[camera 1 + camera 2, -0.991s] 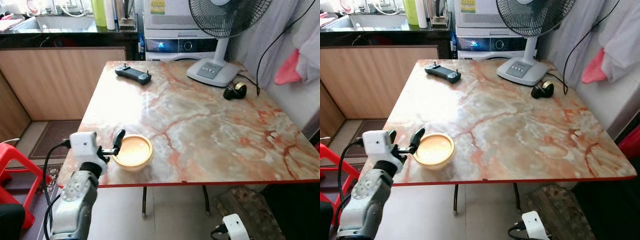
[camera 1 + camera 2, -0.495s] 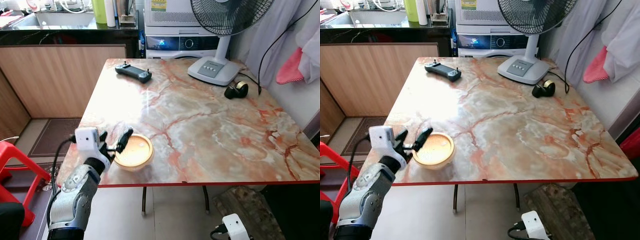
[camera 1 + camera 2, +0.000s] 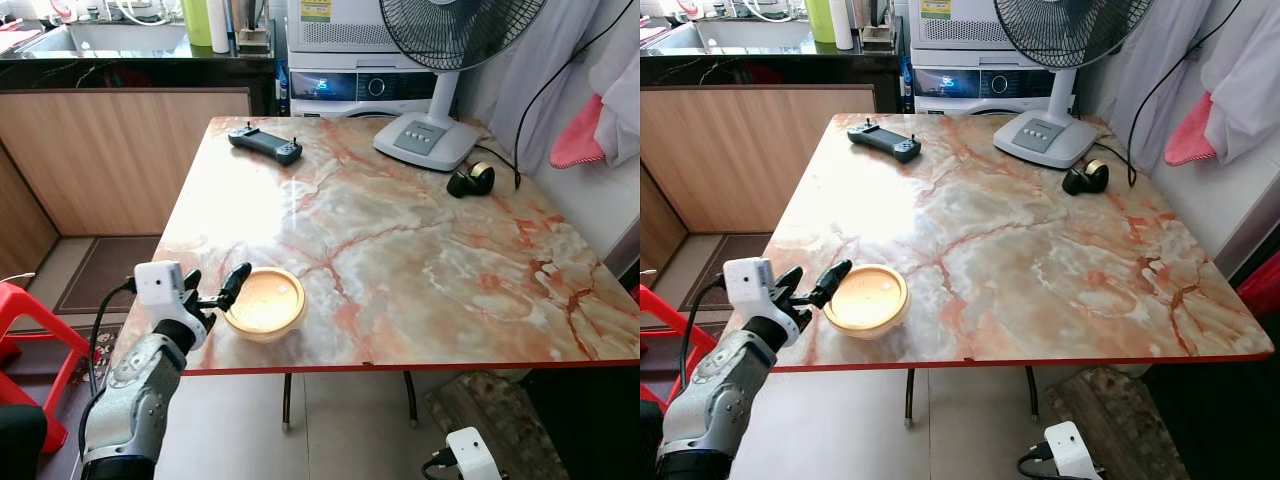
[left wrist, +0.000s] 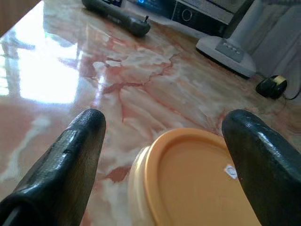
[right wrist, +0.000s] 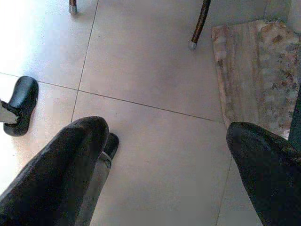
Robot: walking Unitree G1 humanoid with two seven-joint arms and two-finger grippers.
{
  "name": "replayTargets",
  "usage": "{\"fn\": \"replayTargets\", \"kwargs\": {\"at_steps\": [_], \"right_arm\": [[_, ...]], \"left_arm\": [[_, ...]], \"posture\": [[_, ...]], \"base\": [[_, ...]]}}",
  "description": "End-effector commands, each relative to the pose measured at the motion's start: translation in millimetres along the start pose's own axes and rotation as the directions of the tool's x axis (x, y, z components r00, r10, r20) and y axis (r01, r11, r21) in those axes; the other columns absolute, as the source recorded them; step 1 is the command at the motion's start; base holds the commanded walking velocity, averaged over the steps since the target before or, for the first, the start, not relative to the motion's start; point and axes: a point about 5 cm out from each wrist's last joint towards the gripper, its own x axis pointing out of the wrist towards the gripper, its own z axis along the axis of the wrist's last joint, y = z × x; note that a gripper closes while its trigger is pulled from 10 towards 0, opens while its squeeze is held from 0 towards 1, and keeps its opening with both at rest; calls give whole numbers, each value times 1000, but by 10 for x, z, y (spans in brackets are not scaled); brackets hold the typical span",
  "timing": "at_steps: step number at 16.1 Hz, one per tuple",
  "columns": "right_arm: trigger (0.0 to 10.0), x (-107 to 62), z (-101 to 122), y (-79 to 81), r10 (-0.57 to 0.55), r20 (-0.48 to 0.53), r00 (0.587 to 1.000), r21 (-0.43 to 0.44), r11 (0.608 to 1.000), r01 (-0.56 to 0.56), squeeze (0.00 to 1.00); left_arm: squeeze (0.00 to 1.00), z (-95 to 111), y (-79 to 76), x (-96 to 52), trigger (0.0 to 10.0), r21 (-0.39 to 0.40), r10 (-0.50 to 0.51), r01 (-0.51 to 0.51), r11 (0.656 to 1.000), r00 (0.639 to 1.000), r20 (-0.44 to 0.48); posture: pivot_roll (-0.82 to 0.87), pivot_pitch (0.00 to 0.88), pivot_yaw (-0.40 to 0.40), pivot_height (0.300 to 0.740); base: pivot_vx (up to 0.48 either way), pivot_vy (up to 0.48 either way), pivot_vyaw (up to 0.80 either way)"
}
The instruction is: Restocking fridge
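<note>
A round tub with a yellow-orange lid (image 3: 264, 302) stands on the marble table (image 3: 420, 250), close to its front left edge. My left gripper (image 3: 213, 290) is level with the tub, just to its left, and open. One black finger (image 3: 237, 280) lies by the tub's near-left rim without gripping it. In the left wrist view the lid (image 4: 202, 183) sits between and just past the two spread fingers (image 4: 70, 155). My right gripper (image 5: 167, 132) hangs idle over the tiled floor, fingers apart and holding nothing.
At the table's back lie a black game controller (image 3: 265, 146), a fan's base (image 3: 427, 140) and a black tape dispenser (image 3: 470, 181). A red stool (image 3: 30, 320) stands at the left. A wooden counter (image 3: 120, 160) and a washing machine (image 3: 370, 85) are behind.
My left gripper swung in over the tub's rim, then drew back a little to the left. The tub has stayed in place. The camera shifted slightly.
</note>
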Motion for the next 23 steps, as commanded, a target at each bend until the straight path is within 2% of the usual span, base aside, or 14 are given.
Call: {"fn": "replayTargets", "kwargs": {"at_steps": [1,4,6,9,14,23], "right_arm": [[10000,-6,15,-35,-5,2,1000,-15,1000,5,0],[10000,-11,5,-50,-6,-1,1000,-22,1000,6,0],[10000,-15,-4,-64,-8,-3,1000,-28,1000,8,0],[10000,-21,-13,-86,-11,-6,1000,-34,999,11,0],[10000,-23,-5,-98,-13,-3,1000,-36,999,13,0],[10000,-24,10,-110,-19,1,1000,-31,999,19,0]], "left_arm": [[0,-12,19,2,10000,-31,-5,5,999,1000,-10],[0,-95,81,-6,10000,-47,19,-21,999,999,-35],[0,-102,119,-9,10000,-84,30,-32,996,999,-28],[0,-159,125,-2,10000,-116,10,-14,993,999,-40],[0,-279,31,94,10000,-194,-66,54,979,996,-57],[0,-375,-18,159,10000,-206,-121,103,973,990,-78]], "posture": [[83,0,-59,740],[82,0,-64,740],[82,0,-69,740],[75,0,-79,740],[66,0,-83,740],[60,0,-88,740]], "base": [[0,0,0],[0,0,0],[0,0,0],[0,0,0],[0,0,0],[0,0,0]]}}
